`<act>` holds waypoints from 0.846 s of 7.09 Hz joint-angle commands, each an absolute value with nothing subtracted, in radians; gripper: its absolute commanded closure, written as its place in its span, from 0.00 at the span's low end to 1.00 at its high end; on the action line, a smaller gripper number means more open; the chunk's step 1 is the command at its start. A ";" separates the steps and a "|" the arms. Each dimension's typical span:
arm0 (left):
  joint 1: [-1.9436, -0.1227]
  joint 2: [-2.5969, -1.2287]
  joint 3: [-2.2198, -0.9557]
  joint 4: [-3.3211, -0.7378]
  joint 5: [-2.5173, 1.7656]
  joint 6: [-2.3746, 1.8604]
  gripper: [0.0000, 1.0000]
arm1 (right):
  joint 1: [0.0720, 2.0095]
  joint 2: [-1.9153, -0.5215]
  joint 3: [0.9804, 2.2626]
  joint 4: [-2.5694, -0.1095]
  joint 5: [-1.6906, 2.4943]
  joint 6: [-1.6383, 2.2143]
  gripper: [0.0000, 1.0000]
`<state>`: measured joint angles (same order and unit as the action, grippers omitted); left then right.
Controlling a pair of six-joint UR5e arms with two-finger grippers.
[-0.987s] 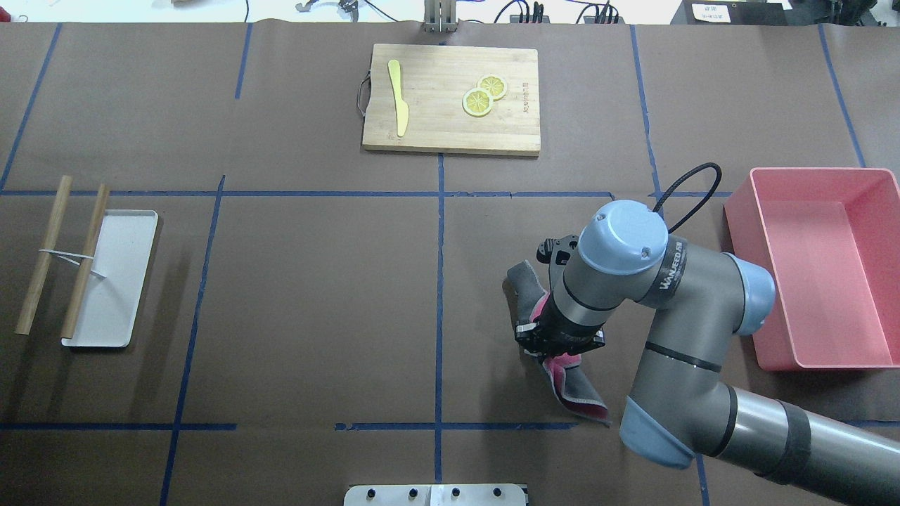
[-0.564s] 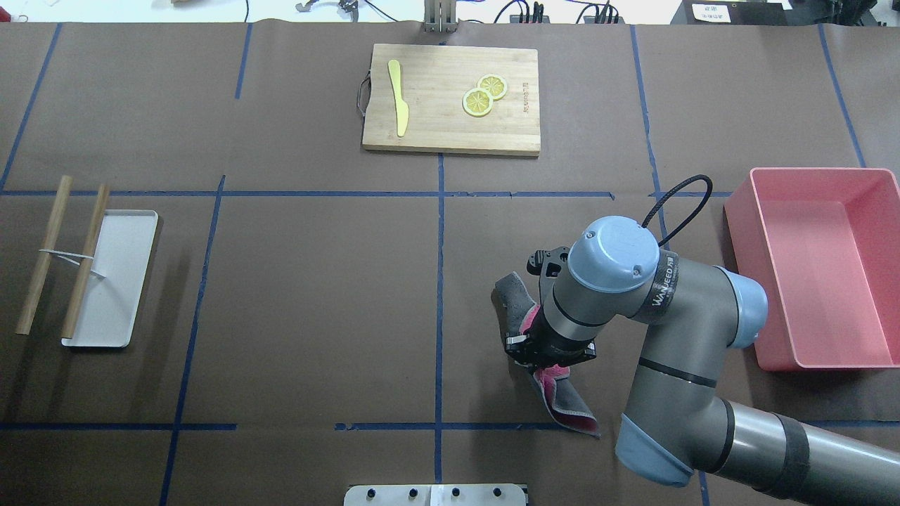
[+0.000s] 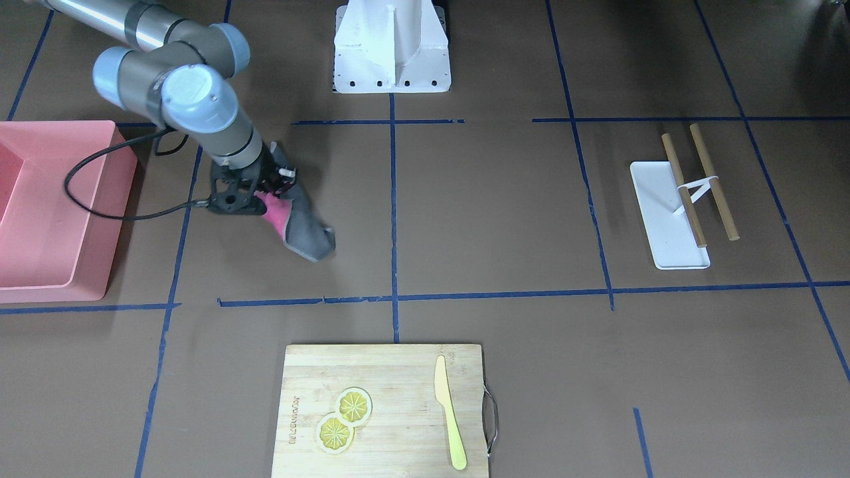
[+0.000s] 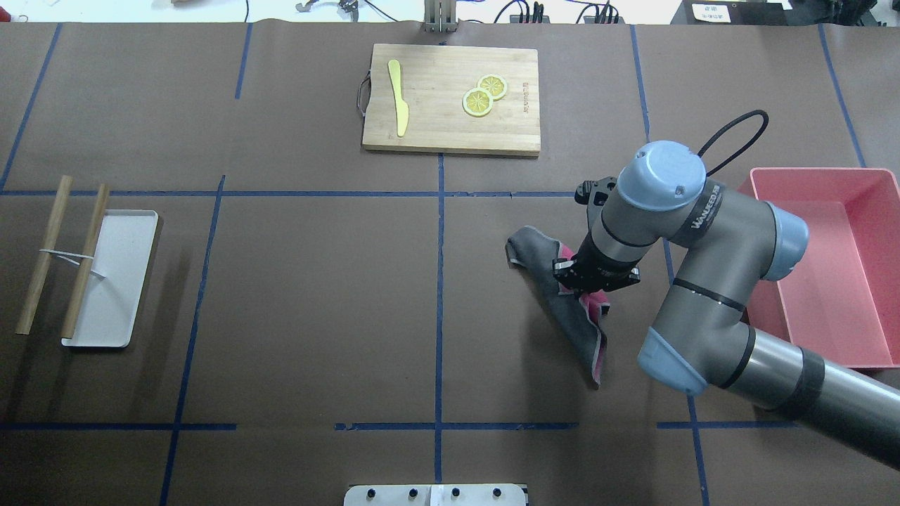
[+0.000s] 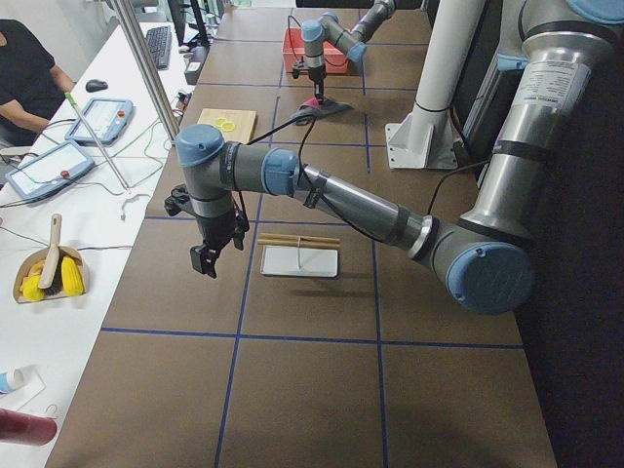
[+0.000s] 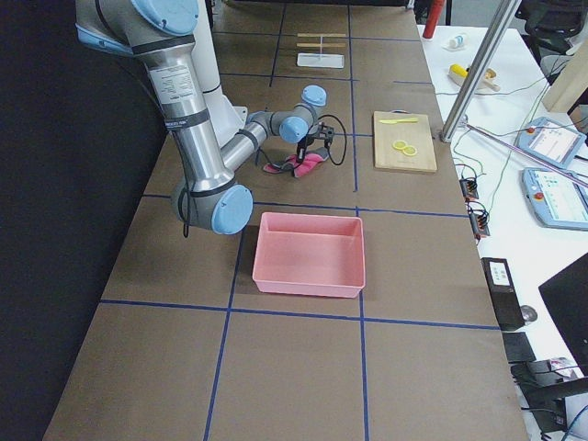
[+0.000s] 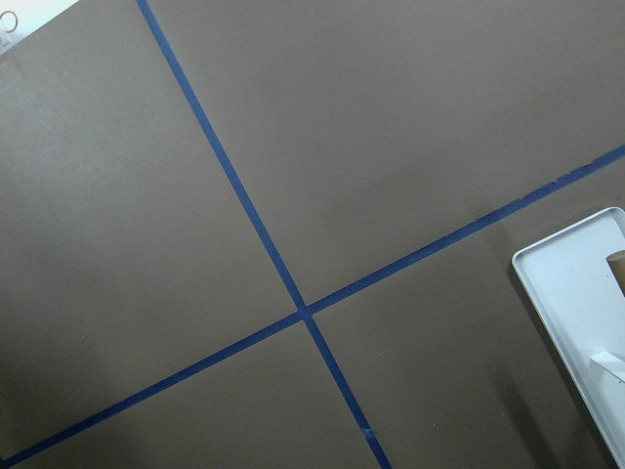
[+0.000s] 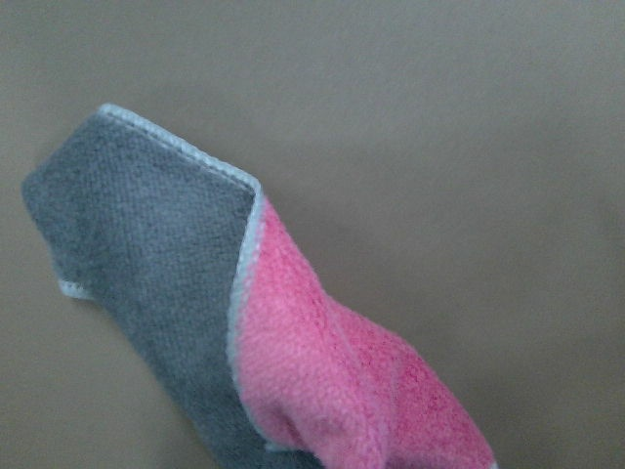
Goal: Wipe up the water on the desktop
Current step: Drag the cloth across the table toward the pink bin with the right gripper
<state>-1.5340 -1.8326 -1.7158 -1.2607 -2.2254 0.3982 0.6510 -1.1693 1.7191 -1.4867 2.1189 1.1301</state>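
The desktop [image 4: 316,295] is matte dark brown with a grid of blue tape lines. I see no water on it. My right gripper [image 4: 589,282] is shut on a grey and pink cloth [image 4: 543,261] and points down at the desktop right of centre. The cloth trails flat on the surface toward my base. It also shows in the front view [image 3: 302,229] and covers part of the right wrist view [image 8: 195,293]. My left gripper [image 5: 208,255] shows only in the left side view, above the desktop near the white tray. It is open.
A bamboo cutting board [image 4: 450,126] with a yellow knife [image 4: 399,105] and two lemon slices [image 4: 484,95] lies at the far centre. A pink bin [image 4: 879,211] stands at the right. A white tray [image 4: 123,281] with two wooden sticks [image 4: 43,256] lies at the left.
My right gripper has dragged the cloth away from my base and to the right across the desktop. The cloth now trails behind it toward my base.
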 commanded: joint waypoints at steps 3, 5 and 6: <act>-1.534 -1.824 -1.715 -1.261 -2.227 0.396 0.00 | 0.831 -1.161 1.681 -1.502 2.182 1.025 1.00; -1.534 -1.801 -1.710 -1.267 -2.229 0.400 0.00 | 1.004 -1.173 1.762 -1.595 2.311 0.965 1.00; -1.534 -1.799 -1.709 -1.267 -2.229 0.402 0.00 | 1.053 -1.173 1.843 -1.730 2.312 0.871 1.00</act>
<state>-1.5345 -1.8074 -1.7104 -1.2654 -2.2284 0.3996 0.9798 -1.1718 1.7624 -1.6055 2.2860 0.9594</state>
